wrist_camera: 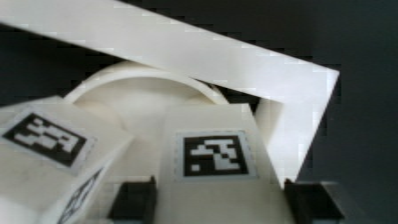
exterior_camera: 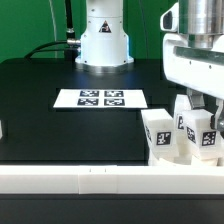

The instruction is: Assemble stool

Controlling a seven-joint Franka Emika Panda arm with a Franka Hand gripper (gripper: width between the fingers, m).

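In the wrist view my gripper (wrist_camera: 217, 203) is shut on a white block leg (wrist_camera: 214, 120) of the stool, with a black finger (wrist_camera: 128, 200) on each side and the leg's square tag facing the camera. A second tagged leg (wrist_camera: 54, 140) stands close beside it. Just beyond them the round white seat (wrist_camera: 151, 85) shows as a curved rim. In the exterior view the gripper (exterior_camera: 200, 115) hangs at the right over a cluster of tagged legs: the held leg (exterior_camera: 198, 135) and two others (exterior_camera: 160, 135). The seat is hidden there.
White border rails (wrist_camera: 231, 45) meet in a corner just past the seat, and a long rail (exterior_camera: 90, 180) runs along the front. The marker board (exterior_camera: 100, 98) lies mid-table on the black top. The arm's base (exterior_camera: 103, 40) stands at the back.
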